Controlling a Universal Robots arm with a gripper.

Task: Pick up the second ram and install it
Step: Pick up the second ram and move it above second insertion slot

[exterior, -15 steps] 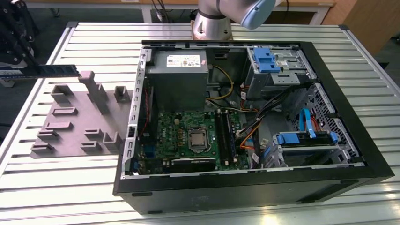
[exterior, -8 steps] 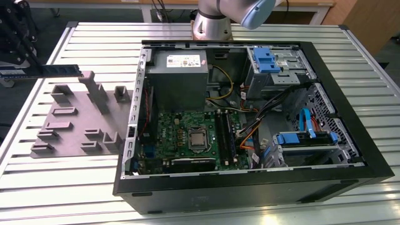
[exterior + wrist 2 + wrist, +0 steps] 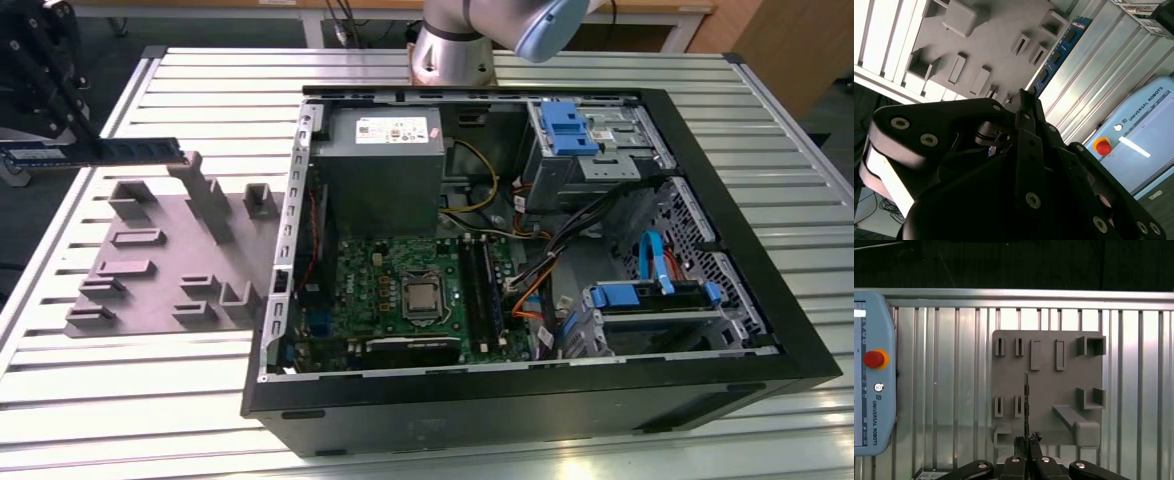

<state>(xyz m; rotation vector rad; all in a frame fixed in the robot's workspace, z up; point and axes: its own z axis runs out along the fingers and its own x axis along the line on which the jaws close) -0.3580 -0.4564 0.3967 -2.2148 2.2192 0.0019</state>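
We've got our claw (image 3: 1027, 440) pinched tight on the second ram (image 3: 1026, 400), gripping both its faces, hanging over the table's (image 3: 200, 90) edge at the exterior view's left.

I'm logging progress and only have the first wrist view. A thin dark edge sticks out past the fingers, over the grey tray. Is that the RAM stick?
Observer: Yes. The second wrist view shows its flat side: the second ram, a blue board with black chips, clamped in the gripper.
Operator: Is it out of the tray?
Observer: In the exterior view it hangs level over the holder tray, at the edge farthest from that camera. One end is close to a tall post, and I cannot tell whether they touch.
Operator: Where is the computer?
Observer: The open case lies at the exterior view's right of the tray, with its motherboard facing up.
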